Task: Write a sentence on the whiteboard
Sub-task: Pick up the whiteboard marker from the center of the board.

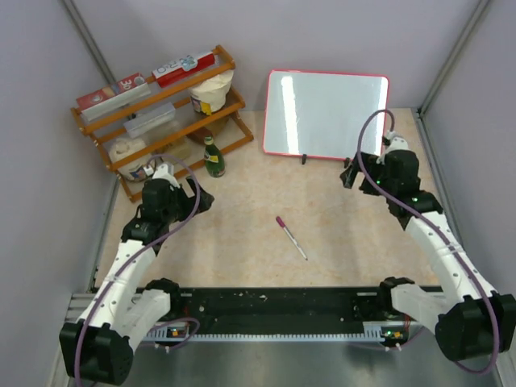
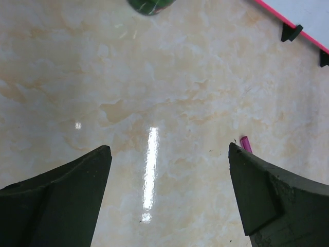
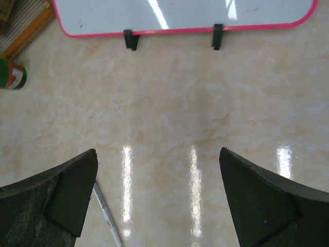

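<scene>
The whiteboard (image 1: 326, 113) stands propped at the back right, white with a red-pink frame and small black feet; its lower edge shows in the right wrist view (image 3: 185, 15) and a corner in the left wrist view (image 2: 308, 13). No sentence is in view on it, only glare streaks. A marker (image 1: 291, 237) with a pink cap and white barrel lies mid-table; its cap (image 2: 246, 143) peeks past my left finger, its barrel (image 3: 108, 216) past my right. My left gripper (image 1: 201, 197) (image 2: 168, 149) and right gripper (image 1: 351, 173) (image 3: 157, 152) hover open, holding nothing.
A wooden shelf rack (image 1: 161, 105) with boxes and containers stands at the back left. A green bottle (image 1: 213, 157) (image 3: 11, 73) stands in front of it. Grey walls close in both sides. A black rail (image 1: 274, 302) runs along the near edge.
</scene>
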{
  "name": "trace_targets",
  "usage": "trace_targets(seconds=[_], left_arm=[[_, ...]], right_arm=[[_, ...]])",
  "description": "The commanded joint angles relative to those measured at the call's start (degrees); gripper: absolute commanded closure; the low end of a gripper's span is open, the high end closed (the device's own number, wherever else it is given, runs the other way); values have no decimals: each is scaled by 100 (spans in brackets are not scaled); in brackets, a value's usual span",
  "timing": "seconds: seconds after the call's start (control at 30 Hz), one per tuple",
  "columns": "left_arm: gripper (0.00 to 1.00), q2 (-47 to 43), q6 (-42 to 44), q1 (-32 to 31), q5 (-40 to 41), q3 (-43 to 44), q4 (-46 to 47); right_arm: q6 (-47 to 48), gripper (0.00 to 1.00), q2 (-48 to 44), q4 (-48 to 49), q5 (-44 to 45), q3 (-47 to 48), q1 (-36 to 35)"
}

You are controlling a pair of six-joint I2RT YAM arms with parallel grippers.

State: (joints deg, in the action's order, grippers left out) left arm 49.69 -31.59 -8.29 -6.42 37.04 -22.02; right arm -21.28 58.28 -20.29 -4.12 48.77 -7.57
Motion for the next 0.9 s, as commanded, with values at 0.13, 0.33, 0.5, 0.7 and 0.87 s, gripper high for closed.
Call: trace_targets(seconds=[0.13,0.33,0.5,0.7,0.87], left_arm=[[2,-56,373,-5,-518,479,646],[2,-82,417,-5,-931,603,726],[2,-319,610,-5,-914,770,436],[2,-478,751,-5,-616,919,120],[2,-583,786,-5,-571,963,75]], right_arm=[[431,1,1043,-607,666,404,-2141],[423,3,2423,-704,984,993,-3425],[396,18,3530,-695,887,1468,-3918],[256,36,4349,-686,992,1653,-4129],[299,71,4639,-642,1036,1574,-4199]])
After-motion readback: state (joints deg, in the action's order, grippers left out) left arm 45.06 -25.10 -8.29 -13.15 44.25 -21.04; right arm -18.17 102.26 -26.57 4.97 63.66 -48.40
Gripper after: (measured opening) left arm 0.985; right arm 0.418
